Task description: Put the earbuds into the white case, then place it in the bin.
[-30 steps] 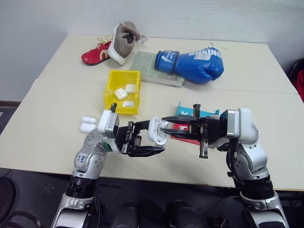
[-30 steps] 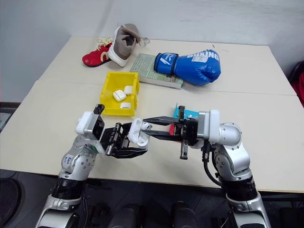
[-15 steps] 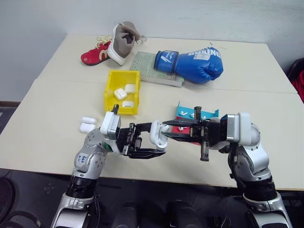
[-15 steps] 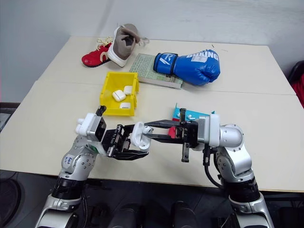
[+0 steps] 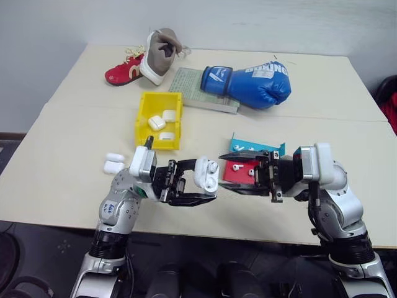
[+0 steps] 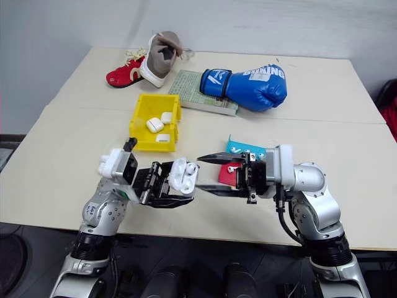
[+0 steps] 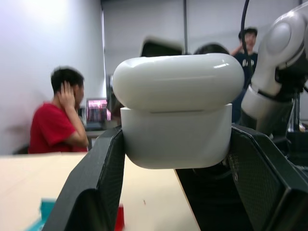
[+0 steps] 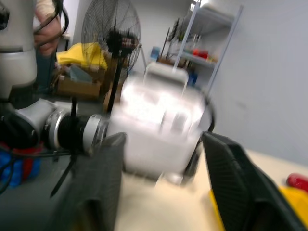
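Glossy white plastic sits clamped between the left gripper's point(image 5: 197, 188) two black fingers — the white case point(image 5: 206, 174), lid hinged open, with the earbuds point(image 5: 211, 166) showing as small white tops in its wells. The case is held above the near edge of the pale table point(image 5: 74, 118), between the two arms. The right gripper point(image 5: 240, 172) points at it from just beside, its jaws spread wide and holding nothing, apart from the case.

In the bin point(image 5: 146, 112), a bright yellow rectangular open-top box, lie three more rounded white cases. Two further white cases point(image 5: 113, 162) rest on the table beside the left arm. A flat red and teal tray point(image 5: 237, 171) lies under the right gripper, carrying a few tiny white pieces — too small to count.

Farther back: one padded blue boxing glove point(image 5: 248, 82), one book point(image 5: 197, 90), and two shoes, one red point(image 5: 124, 70) and one white and tan point(image 5: 160, 53).
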Robot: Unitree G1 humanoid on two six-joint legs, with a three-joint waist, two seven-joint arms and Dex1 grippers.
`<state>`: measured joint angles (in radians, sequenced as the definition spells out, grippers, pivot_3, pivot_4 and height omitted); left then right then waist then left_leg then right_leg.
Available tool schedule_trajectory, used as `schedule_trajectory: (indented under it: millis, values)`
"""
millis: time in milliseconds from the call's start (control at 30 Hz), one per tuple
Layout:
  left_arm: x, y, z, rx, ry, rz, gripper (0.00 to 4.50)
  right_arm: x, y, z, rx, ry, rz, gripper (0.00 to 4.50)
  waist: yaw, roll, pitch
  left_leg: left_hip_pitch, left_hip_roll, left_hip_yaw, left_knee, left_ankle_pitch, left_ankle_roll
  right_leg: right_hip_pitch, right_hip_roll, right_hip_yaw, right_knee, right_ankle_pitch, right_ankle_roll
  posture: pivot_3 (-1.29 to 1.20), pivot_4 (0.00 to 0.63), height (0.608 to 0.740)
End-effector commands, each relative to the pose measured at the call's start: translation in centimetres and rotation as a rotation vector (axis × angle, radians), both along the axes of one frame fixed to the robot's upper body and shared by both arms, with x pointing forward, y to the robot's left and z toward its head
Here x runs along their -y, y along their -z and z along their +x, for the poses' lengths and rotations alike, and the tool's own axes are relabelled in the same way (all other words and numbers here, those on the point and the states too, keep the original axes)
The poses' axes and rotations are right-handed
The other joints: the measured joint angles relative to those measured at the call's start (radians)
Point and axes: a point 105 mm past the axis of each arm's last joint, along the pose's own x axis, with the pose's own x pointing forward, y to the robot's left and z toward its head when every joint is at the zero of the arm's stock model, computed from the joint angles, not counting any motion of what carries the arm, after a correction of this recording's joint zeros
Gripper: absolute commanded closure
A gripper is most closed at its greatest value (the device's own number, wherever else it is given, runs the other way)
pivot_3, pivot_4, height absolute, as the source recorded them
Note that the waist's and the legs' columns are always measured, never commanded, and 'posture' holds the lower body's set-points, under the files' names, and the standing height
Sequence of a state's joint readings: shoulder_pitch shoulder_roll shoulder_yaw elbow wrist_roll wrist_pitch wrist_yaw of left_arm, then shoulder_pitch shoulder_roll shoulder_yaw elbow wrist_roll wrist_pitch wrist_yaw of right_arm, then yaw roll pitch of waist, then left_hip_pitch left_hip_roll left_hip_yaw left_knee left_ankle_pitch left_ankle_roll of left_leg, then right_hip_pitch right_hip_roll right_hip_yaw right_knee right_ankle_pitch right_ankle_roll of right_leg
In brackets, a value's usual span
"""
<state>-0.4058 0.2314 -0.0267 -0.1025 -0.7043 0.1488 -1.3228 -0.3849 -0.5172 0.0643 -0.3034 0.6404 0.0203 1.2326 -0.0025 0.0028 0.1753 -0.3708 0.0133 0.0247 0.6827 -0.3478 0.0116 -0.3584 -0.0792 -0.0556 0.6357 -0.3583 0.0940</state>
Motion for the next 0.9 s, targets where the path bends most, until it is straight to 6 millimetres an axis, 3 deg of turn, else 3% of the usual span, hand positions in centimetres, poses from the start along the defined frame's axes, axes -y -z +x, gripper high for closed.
schedule_trajectory:
  millis: [33, 100, 200, 300, 500, 600, 700, 800, 867, 900]
  values:
    - [0.5, -1.0, -0.9, 0.061, 0.033, -0.035, 1.74, 0.4, -0.5, -0.3, 0.026, 0.004, -0.012, 0.78, 0.0, 0.0, 0.0, 0.0, 0.0, 0.0, 0.0, 0.0, 0.0, 0.0, 0.0, 0.0, 0.0, 0.0, 0.0, 0.0, 0.15, 0.74]
    - [-0.1, -0.4, -0.5, 0.039, -0.004, -0.031, 1.74, 1.6, -1.0, -0.4, 0.019, 0.044, -0.012, 0.09, 0.001, 0.0, 0.0, 0.0, 0.0, 0.0, 0.0, 0.0, 0.0, 0.0, 0.0, 0.0, 0.0, 0.0, 0.0, 0.0, 0.15, 0.74]
    - [-1.5, 0.9, 0.0, 0.015, -0.063, 0.007, 1.74, 4.3, -1.3, -0.3, -0.012, 0.149, -0.028, 0.04, 0.003, -0.001, 0.0, 0.0, 0.0, -0.001, 0.0, 0.0, 0.0, 0.0, 0.0, -0.001, 0.0, 0.0, 0.0, 0.0, 0.15, 0.74]
    - [-3.2, 2.3, 0.0, -0.005, -0.111, 0.06, 1.74, 8.4, -0.4, -0.4, -0.026, 0.312, -0.106, 0.04, 0.006, -0.001, 0.0, -0.001, 0.0, -0.002, -0.001, 0.0, 0.0, 0.001, 0.0, -0.002, -0.002, 0.0, 0.0, 0.0, 0.15, 0.74]
    - [-4.3, 3.2, -0.5, -0.023, -0.162, 0.074, 1.74, 21.5, 4.8, -1.0, -0.146, 0.847, -0.183, 0.04, 0.026, -0.001, 0.001, 0.001, 0.0, -0.003, -0.001, -0.001, 0.002, 0.007, 0.0, -0.003, -0.009, 0.0, 0.0, 0.0, 0.15, 0.74]
    - [-4.0, 3.4, -0.9, -0.024, -0.162, 0.071, 1.74, 25.5, 7.5, -2.5, -0.211, 1.008, -0.254, 0.04, 0.024, -0.001, 0.001, 0.002, -0.001, -0.002, -0.001, -0.001, 0.002, 0.008, 0.0, -0.003, -0.011, 0.0, 0.0, 0.0, 0.15, 0.74]
    - [-3.8, 3.3, -1.1, -0.022, -0.16, 0.067, 1.74, 26.8, 8.3, -2.5, -0.247, 1.065, -0.311, 0.04, 0.014, 0.0, 0.0, 0.003, 0.0, -0.002, -0.002, -0.001, 0.001, 0.008, 0.0, -0.003, -0.012, 0.0, 0.0, 0.0, 0.15, 0.74]
    - [-3.4, 3.3, -1.2, -0.058, -0.155, 0.083, 1.74, 27.1, 6.9, 0.8, -0.295, 1.173, -0.366, 0.04, -0.012, 0.005, 0.001, 0.004, 0.001, 0.005, -0.002, 0.0, 0.002, 0.008, 0.0, 0.001, -0.012, 0.0, 0.0, 0.0, 0.15, 0.74]
    - [-3.3, 3.1, -1.2, -0.053, -0.155, 0.078, 1.74, 25.9, 5.8, 2.3, -0.287, 1.124, -0.4, 0.04, -0.024, 0.007, 0.002, 0.006, 0.001, 0.008, -0.002, 0.002, 0.003, 0.008, 0.0, 0.004, -0.012, 0.0, 0.0, 0.0, 0.15, 0.74]
    - [-3.2, 2.9, -1.1, -0.043, -0.157, 0.072, 1.74, 24.2, 4.7, 3.8, -0.277, 1.053, -0.44, 0.04, -0.027, 0.007, 0.002, 0.007, 0.001, 0.008, -0.002, 0.003, 0.002, 0.008, 0.0, 0.004, -0.011, 0.0, 0.0, 0.0, 0.15, 0.74]
